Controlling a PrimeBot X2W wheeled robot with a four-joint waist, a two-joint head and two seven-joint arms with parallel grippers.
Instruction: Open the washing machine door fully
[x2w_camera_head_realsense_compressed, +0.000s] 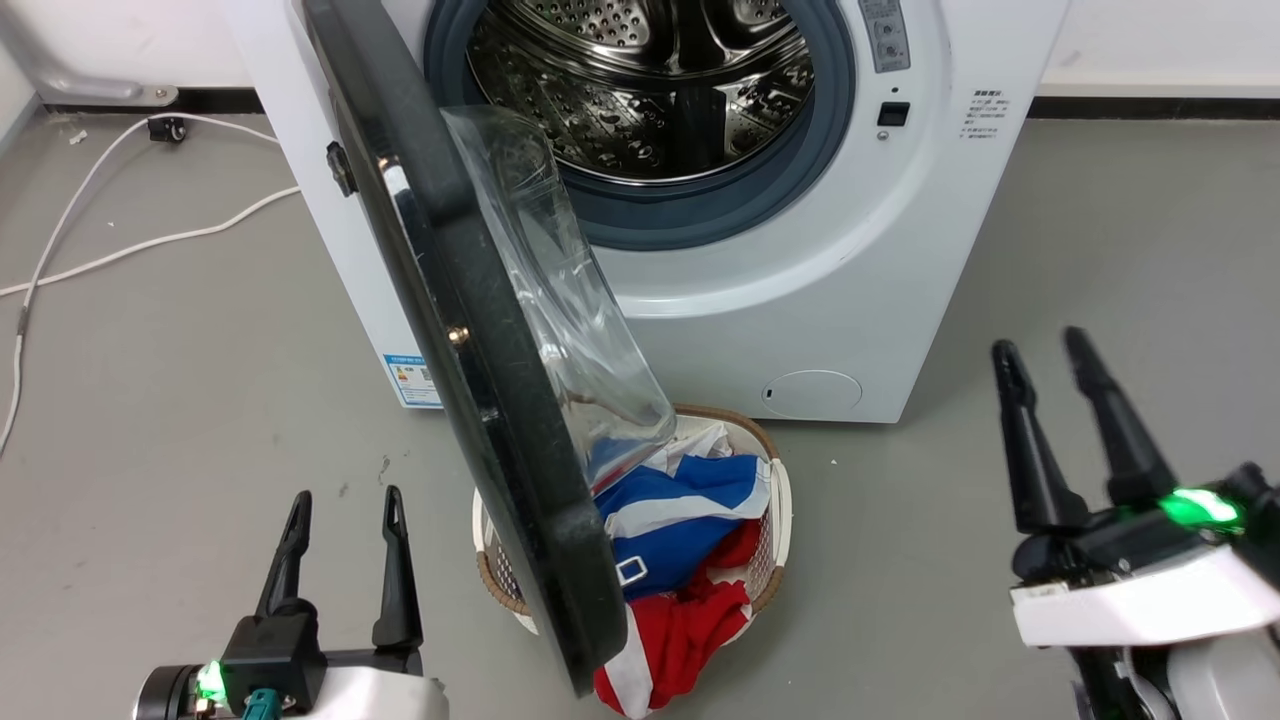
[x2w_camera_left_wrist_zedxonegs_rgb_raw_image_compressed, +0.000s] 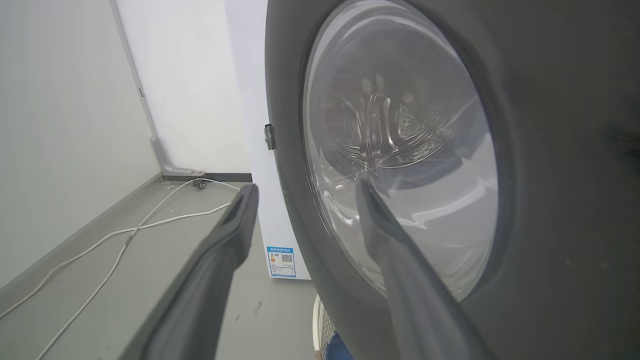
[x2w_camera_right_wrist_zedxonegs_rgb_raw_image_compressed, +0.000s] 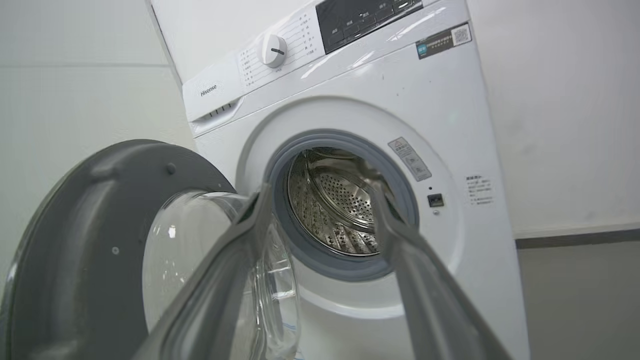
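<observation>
The washing machine door (x2w_camera_head_realsense_compressed: 510, 420) stands swung out from the washing machine (x2w_camera_head_realsense_compressed: 800, 300), roughly edge-on in the head view. It is hinged on the left side of the cabinet, and its black rim runs down towards the bottom of the picture. Its clear glass bowl (x2w_camera_head_realsense_compressed: 560, 300) bulges to the right, towards the open steel drum (x2w_camera_head_realsense_compressed: 650, 90) and its grey rubber ring. The door's outer edge hangs over a white laundry basket (x2w_camera_head_realsense_compressed: 782, 500) on the grey floor (x2w_camera_head_realsense_compressed: 1000, 520). The basket holds blue, white and red clothes (x2w_camera_head_realsense_compressed: 690, 520).

The left gripper (x2w_camera_head_realsense_compressed: 346, 495) sits at the lower left, to the left of the door's outer edge and clear of it. Its two fingers are spread apart with nothing between them. In the left wrist view the door's dark outer face is close ahead and to the right. One finger lies across the glass in that view and the other points past the rim at the floor. Whether that finger touches the glass cannot be told.

The right gripper (x2w_camera_head_realsense_compressed: 1039, 341) is at the lower right, well apart from the door and on its inner side. Its fingers are also spread and empty. In the right wrist view they frame the drum opening, with the door's inner face and bowl to the left.

A white cable (x2w_camera_head_realsense_compressed: 150, 243) trails over the floor left of the machine.
</observation>
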